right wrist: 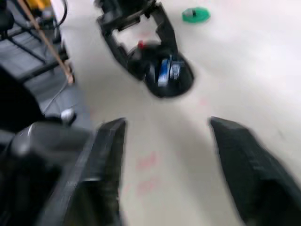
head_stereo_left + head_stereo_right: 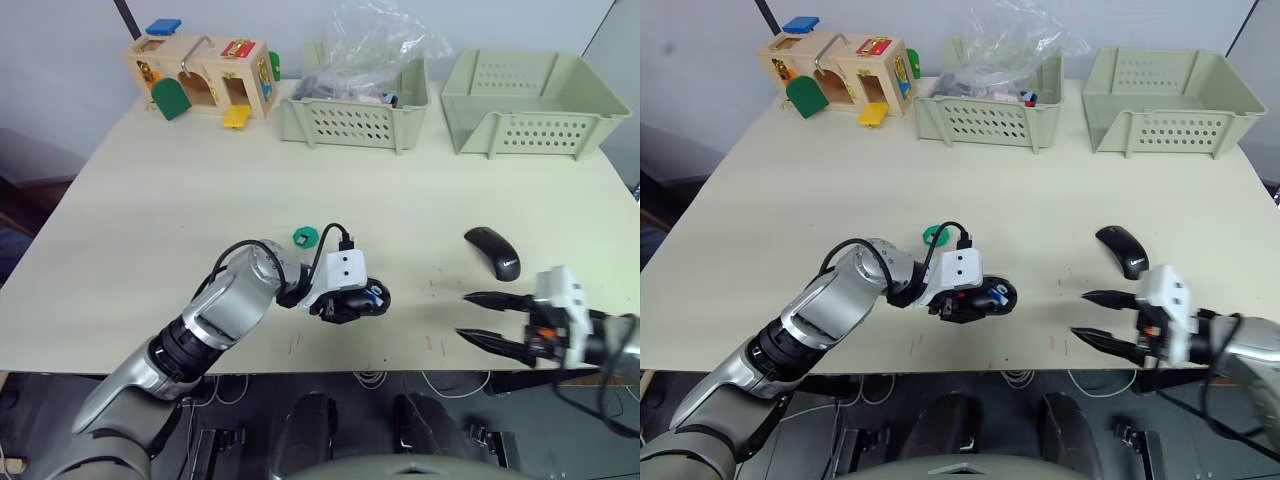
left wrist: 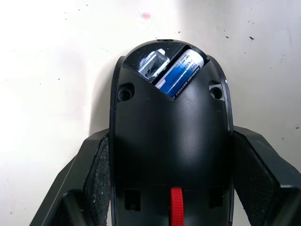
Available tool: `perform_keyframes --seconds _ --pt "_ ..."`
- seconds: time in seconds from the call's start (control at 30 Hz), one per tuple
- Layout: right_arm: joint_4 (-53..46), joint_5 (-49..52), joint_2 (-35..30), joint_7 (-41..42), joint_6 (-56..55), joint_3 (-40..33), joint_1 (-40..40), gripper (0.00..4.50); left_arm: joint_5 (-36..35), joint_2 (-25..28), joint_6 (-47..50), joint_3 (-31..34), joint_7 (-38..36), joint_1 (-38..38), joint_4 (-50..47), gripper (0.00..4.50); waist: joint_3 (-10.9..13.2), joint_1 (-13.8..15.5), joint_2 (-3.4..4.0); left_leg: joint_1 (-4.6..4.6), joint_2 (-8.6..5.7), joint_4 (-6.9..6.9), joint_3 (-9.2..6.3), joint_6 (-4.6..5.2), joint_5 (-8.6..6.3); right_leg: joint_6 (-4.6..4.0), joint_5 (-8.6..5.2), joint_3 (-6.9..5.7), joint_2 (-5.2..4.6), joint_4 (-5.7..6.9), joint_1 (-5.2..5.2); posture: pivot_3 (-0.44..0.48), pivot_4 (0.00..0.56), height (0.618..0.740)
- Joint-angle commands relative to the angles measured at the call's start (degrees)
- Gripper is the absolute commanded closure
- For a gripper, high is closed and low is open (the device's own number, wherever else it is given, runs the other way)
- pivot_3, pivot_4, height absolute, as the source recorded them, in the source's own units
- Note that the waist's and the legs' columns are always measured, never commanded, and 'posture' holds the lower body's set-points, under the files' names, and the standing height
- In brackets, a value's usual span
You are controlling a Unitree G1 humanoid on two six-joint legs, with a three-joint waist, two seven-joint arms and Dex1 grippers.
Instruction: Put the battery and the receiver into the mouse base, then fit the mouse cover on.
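The left arm (image 2: 215,320) is showing a silver-grey shell with black ribbed rings at its joints. A black cable (image 2: 330,240) is looping to a white wrist block (image 2: 345,268) with two dark dots. The left gripper (image 3: 169,179) is showing textured black pads (image 3: 256,174). The right gripper (image 2: 490,318) is carrying tapered black fingers (image 2: 492,298) and a white block (image 2: 562,300).

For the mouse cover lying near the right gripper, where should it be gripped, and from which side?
Grip the mouse cover across its narrow width, a finger on each long edge, coming from above. It lies dome-up, apart from other things, and the open right gripper sits just on its near side.
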Motion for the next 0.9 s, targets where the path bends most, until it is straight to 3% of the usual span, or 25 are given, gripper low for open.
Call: perform_keyframes --seconds 0.03,0.17,0.47,0.53,0.6,0.9 --pt "-1.5 2.9 -1.4 4.1 -1.0 -7.8 3.3 0.06 -0.7 -0.2 -0.3 -1.1 -0.4 0.4 0.2 1.57 0.0 0.0 -0.01 0.01 0.00 0.00 0.00 0.00 0.00 0.02 -0.01 0.00 0.00 0.00 0.00 0.000 0.150 0.740" --pt "-1.6 3.1 -1.5 5.4 -1.3 -10.4 5.2 0.06 -0.7 0.0 -0.6 -1.1 -0.7 0.4 0.3 1.57 0.0 -0.1 0.00 0.00 0.01 0.00 0.00 0.00 0.00 0.02 -0.02 0.00 0.00 0.00 0.00 0.000 0.150 0.740" --pt "-2.4 2.2 0.2 3.3 -1.6 -7.8 3.6 0.06 -1.5 -0.1 -0.1 -0.7 -0.7 0.1 0.7 1.57 0.0 0.0 -0.01 -0.01 0.01 0.00 -0.01 0.00 0.00 0.02 -0.02 0.00 0.00 -0.01 -0.01 0.000 0.150 0.740" --pt "-2.9 2.2 0.5 2.9 -1.5 -7.4 3.5 0.00 -1.8 -0.2 -0.2 -0.4 -0.6 0.0 0.6 0.51 0.0 0.0 0.00 -0.01 0.01 0.00 -0.02 0.00 0.00 0.02 -0.02 -0.01 0.00 -0.01 -0.01 0.000 0.150 0.740" --pt "-3.1 2.2 0.7 2.7 -1.5 -7.3 3.5 0.00 -1.9 -0.2 -0.3 -0.4 -0.6 0.0 0.6 0.04 0.0 -0.1 0.00 -0.01 0.01 0.00 -0.02 0.00 0.00 0.02 -0.02 0.00 0.00 0.00 -0.01 0.000 0.150 0.740" --pt "-3.2 2.8 0.9 1.9 -1.2 -7.2 2.9 0.00 -8.7 1.9 0.3 7.7 -1.7 1.0 -2.6 0.04 0.1 -0.2 -0.06 -0.03 0.03 0.00 -0.02 0.00 0.00 0.01 -0.01 -0.01 0.00 0.00 -0.03 0.000 0.150 0.740"
